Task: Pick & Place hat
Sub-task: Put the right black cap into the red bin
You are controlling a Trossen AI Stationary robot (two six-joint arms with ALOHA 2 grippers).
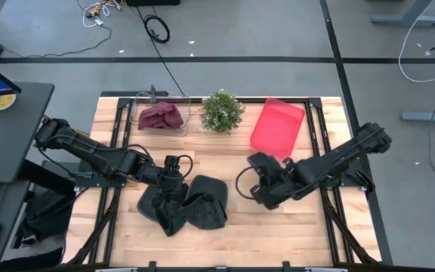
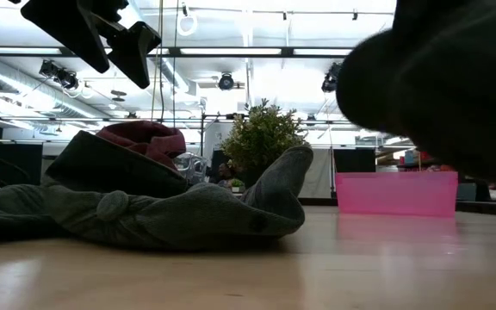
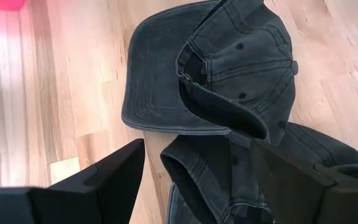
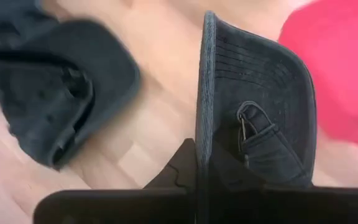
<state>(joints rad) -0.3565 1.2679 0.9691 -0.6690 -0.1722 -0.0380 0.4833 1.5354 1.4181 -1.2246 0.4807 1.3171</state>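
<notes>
Two dark grey caps lie in a pile [image 1: 186,205] near the table's front, one cap [image 3: 229,68] resting partly over the other [image 3: 241,168]. My left gripper [image 3: 194,162] hangs open just above this pile [image 2: 170,211], touching nothing, and shows in the high view [image 1: 174,174]. My right gripper [image 4: 201,158] is shut on a third dark cap [image 4: 253,112], held right of the pile [image 1: 263,162] and near the pink tray [image 1: 278,127]. In the low view this cap [image 2: 442,82] hangs high on the right. My right gripper pinches the third cap's brim [image 4: 205,134] between its two fingers, at the brim's edge. The brim stands edge-on in the wrist view, with the crown and strap beyond the fingers. In the low view the cap is lifted clear of the table.
A small potted plant [image 1: 222,111] stands at the far edge. Left of it, a clear container [image 1: 161,117] holds a maroon cap. The pink tray lies right of the plant. Bare wood shows at the front right [image 1: 293,227].
</notes>
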